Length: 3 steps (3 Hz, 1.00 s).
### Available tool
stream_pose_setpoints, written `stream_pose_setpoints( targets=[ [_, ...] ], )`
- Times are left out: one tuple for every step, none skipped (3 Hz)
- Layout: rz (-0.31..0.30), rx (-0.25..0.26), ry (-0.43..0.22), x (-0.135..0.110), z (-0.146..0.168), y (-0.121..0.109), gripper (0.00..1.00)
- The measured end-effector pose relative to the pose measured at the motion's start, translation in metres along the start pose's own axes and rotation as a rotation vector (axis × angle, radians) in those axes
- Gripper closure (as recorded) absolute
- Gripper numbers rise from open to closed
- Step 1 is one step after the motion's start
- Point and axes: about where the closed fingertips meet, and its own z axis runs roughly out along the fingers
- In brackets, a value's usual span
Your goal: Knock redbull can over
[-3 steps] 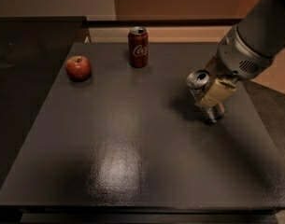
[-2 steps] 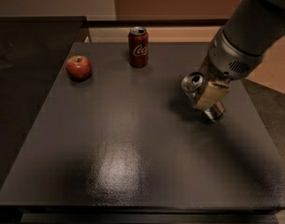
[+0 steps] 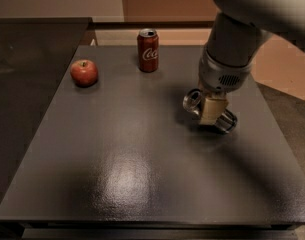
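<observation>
Arm point(image 3: 232, 49) enters from the upper right corner and slopes down and left over the right half of the table point(image 3: 122, 154). The thick grey wrist section points almost straight down and ends in a vented collar. The gripper point(image 3: 211, 115) hangs below the collar, low over the tabletop, right of centre. Its tan pad faces the camera and covers the middle of the redbull can point(image 3: 193, 102).

Gripper state: cannot tell whether it is clamped on the can or only pressed against it, since the tan part hides the contact.

Redbull can: not upright. It is tipped steeply, with the silver top showing to the left of the gripper and the other end sticking out at lower right. A dark shadow lies on the table under it. The body does not lie flat on the surface; its top end is raised off it.

Count:
- redbull can: 1, at the gripper.
- Coca-Cola can point(image 3: 147, 50): 1, upright near the far edge, well apart from the gripper.
- red apple point(image 3: 84, 72): 1, stem up, left of the Coca-Cola can, near the table's left edge.
- table: 1, dark grey, with a glare patch near the front centre.
</observation>
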Motion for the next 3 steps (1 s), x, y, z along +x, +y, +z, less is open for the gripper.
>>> stream_pose_setpoints(
  targets=[
    [-0.024,-0.025,0.052,0.0002,0.0136,0.0007,0.35],
    [-0.024,-0.019,0.049,-0.0002,0.0130,0.0000,0.13],
    [-0.024,-0.014,0.048,-0.0006,0.0129,-0.0005,0.00]
  ],
)
